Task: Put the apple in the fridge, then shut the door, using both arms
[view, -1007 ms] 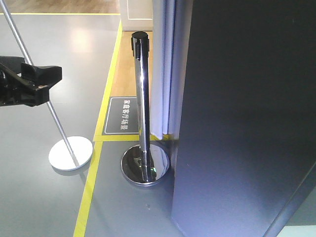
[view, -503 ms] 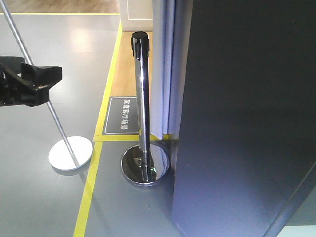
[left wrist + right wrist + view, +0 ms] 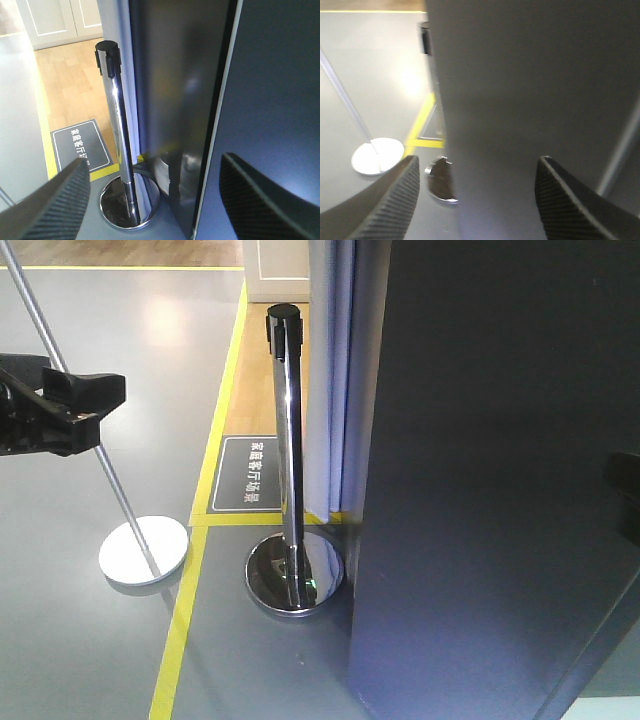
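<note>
Glossy grey floor (image 3: 90,660) fills the left and lower frame, with a bright glare patch at upper left. Yellow tape line (image 3: 182,625) runs up from bottom centre-left and borders a strip of light wood flooring (image 3: 258,390). Dark grey floor sign with white characters (image 3: 250,473) lies on the wood, centre. Chrome stanchion post with black cap (image 3: 287,440) stands on its round mirrored base (image 3: 262,578). At left, a thin slanted silver pole (image 3: 80,415) meets a white round disc base (image 3: 125,558). White panelled cabinet (image 3: 276,265) at top centre.
</note>
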{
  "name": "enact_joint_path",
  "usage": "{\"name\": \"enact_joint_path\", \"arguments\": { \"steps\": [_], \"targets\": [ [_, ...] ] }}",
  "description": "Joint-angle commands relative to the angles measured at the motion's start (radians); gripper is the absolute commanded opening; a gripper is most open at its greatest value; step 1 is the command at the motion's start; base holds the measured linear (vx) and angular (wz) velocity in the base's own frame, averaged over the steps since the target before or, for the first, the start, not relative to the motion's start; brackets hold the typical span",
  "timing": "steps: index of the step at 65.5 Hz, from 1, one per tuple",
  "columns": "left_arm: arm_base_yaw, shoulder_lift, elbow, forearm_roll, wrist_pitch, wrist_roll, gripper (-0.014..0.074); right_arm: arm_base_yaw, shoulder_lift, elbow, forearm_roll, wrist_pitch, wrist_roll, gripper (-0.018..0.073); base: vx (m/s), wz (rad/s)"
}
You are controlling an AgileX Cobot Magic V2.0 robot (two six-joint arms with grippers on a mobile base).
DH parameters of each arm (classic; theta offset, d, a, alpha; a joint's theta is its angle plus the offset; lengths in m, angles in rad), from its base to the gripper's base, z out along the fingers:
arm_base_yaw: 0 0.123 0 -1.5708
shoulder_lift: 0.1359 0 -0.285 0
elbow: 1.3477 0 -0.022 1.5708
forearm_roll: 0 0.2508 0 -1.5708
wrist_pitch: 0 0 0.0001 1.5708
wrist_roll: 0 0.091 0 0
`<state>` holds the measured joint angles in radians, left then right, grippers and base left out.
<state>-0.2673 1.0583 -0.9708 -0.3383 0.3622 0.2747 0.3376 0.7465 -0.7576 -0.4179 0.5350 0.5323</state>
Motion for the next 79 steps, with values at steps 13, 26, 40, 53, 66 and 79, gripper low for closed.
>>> {"name": "enact_joint_path", "arguments": {
  "steps": [13,26,40,53,66,79],
  "targets": [
    [0.002,-0.018,-0.023,-0.019,-0.058,-0.001,0.0513,-0.006,0.229,-0.178,-0.365,-0.034,0.308,0.0474,0.00,0.00],
    [0.002,-0.018,-0.023,-0.019,-0.058,-0.001,0.0513,-0.020,0.361,-0.323,-0.438,0.004,0.329,0.0474,0.00,0.00],
    [0.002,-0.018,-0.023,-0.019,-0.058,-0.001,0.0513,-0.149,0.482,-0.439,-0.371,0.004,0.328,0.0474,0.00,0.00],
    [0.002,-0.018,-0.023,-0.019,-0.058,-0.001,0.0513,-0.302,0.569,-0.489,-0.206,-0.113,0.195,0.0474,0.00,0.00],
    [0.002,-0.018,-0.023,-0.019,-0.058,-0.001,0.0513,-0.409,0.688,-0.539,-0.045,-0.241,0.039,0.0474,0.00,0.00],
    [0.002,-0.018,-0.023,-0.019,-0.058,-0.001,0.0513,-0.427,0.858,-0.681,0.005,-0.289,-0.071,0.0474,0.00,0.00]
  ]
}}
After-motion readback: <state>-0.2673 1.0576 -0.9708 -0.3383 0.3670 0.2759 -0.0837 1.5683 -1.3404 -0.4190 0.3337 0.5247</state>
